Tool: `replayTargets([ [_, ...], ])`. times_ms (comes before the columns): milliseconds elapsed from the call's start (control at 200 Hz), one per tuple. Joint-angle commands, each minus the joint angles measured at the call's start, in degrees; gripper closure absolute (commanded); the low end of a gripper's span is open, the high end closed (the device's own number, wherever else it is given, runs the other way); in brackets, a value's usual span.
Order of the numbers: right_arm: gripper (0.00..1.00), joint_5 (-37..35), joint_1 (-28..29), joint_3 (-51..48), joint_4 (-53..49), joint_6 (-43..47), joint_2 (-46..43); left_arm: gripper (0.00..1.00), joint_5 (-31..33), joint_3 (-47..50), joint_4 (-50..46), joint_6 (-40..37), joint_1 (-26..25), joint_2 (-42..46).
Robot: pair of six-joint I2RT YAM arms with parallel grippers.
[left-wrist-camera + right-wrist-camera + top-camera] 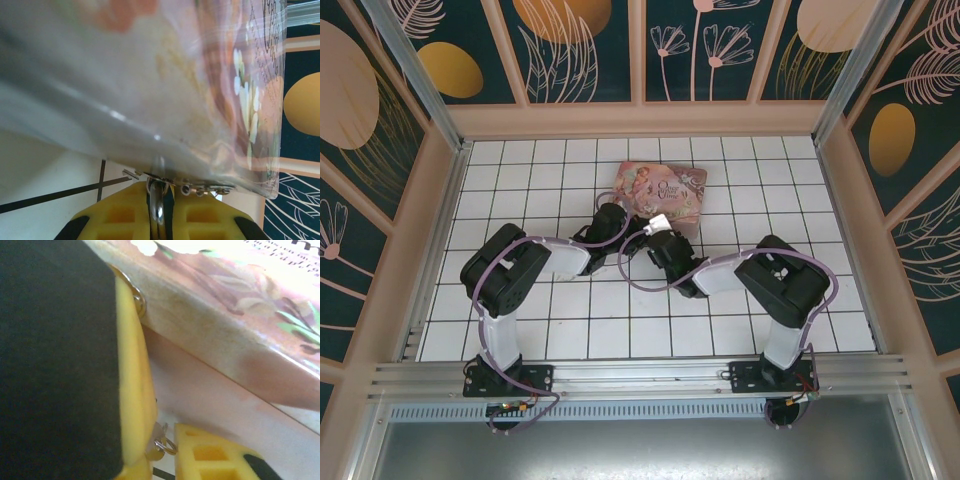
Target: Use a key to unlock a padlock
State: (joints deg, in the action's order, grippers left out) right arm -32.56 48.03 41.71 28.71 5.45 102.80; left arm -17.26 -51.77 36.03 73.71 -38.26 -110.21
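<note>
My left gripper (620,222) reaches to the near edge of the pink floral tin box (672,184), which lies flat toward the back of the white tiled table (570,335). In the left wrist view my 2 yellow fingers (120,212) are pressed together on a thin silver loop, the shackle of the padlock (158,169). The loop stands upright between the pads and runs up against the lower rim of the tin box (150,75). The padlock's blue body is hidden down between the fingers. Small metal fittings (200,190) sit along the rim just right of the shackle.

My right gripper (651,230) comes in from the other side, and its tip sits just beside the left one at the same edge of the tin. In the right wrist view a yellow finger (212,455) lies low by the tin's side wall (225,315). A small silver ring (168,445) sits just beside it, against another yellow pad (132,390). I cannot tell whether my right jaws are closed on the ring, or whether the key hangs from it.
</note>
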Motion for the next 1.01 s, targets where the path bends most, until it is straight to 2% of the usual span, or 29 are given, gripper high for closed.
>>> replayTargets([
  [0,0.92,1.12,-1.02,3.17,0.9,-1.49,-0.06,1.0,-3.18,0.0,0.53,1.42,-0.52,1.24],
  [70,1.0,2.5,-1.88,3.48,-0.23,-2.76,-0.56,1.0,-3.12,0.24,0.66,1.52,-0.5,1.32],
  [175,1.0,6.55,-3.58,2.78,-1.38,-6.23,-2.73,1.0,-2.99,0.49,0.71,1.39,-0.59,1.45],
  [385,1.0,26.75,-8.87,0.91,-2.86,-14.3,-7.84,1.0,-3.0,0.39,0.79,1.37,-0.52,1.28],
  [555,1.0,31.42,-9.95,0.52,-3.67,-15.85,-8.78,1.0,-2.96,0.18,0.65,1.32,-0.58,1.06],
  [601,0.91,31.43,-10.28,-0.22,-3.84,-16.23,-9.49,1.0,-2.89,0.13,0.49,1.3,-0.55,0.97],
  [731,0.72,34.34,-12.05,-3.49,-3.49,-17.71,-12.57,1.0,-2.87,-0.17,-0.06,1.08,-0.58,0.77],
  [856,0.67,34.7,-12.66,-6.56,-4.45,-17.88,-16.29,1.0,-2.96,-0.7,-0.43,0.91,-0.51,0.53],
  [1001,0.56,31.95,-12.84,-8.81,-6.18,-16.98,-19.09,1.0,-2.87,-0.7,-0.35,0.91,-0.56,0.53],
])
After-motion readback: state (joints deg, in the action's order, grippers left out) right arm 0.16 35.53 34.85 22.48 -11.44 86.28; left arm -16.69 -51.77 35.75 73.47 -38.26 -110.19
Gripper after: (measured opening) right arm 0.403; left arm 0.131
